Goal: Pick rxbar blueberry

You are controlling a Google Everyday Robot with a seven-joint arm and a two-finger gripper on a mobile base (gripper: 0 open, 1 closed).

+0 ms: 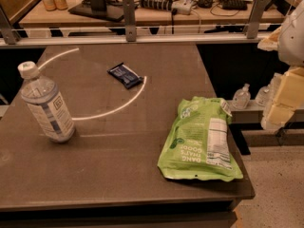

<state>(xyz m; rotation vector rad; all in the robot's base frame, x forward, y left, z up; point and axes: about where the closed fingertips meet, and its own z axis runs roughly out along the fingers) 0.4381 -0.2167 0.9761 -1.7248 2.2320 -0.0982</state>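
Observation:
The rxbar blueberry [125, 75] is a small flat dark navy bar with white lettering. It lies on the dark table [95, 175] toward the back middle, beside a curved white line. My gripper [281, 103] hangs at the far right edge of the view, off the table's right side and well apart from the bar. It holds nothing that I can see.
A clear plastic water bottle [45, 103] stands at the table's left. A large lime-green pouch [202, 139] lies flat at the front right near the table's edge. A metal rail [128, 34] and a cluttered desk lie behind. Small bottles [241, 97] stand on a low shelf at right.

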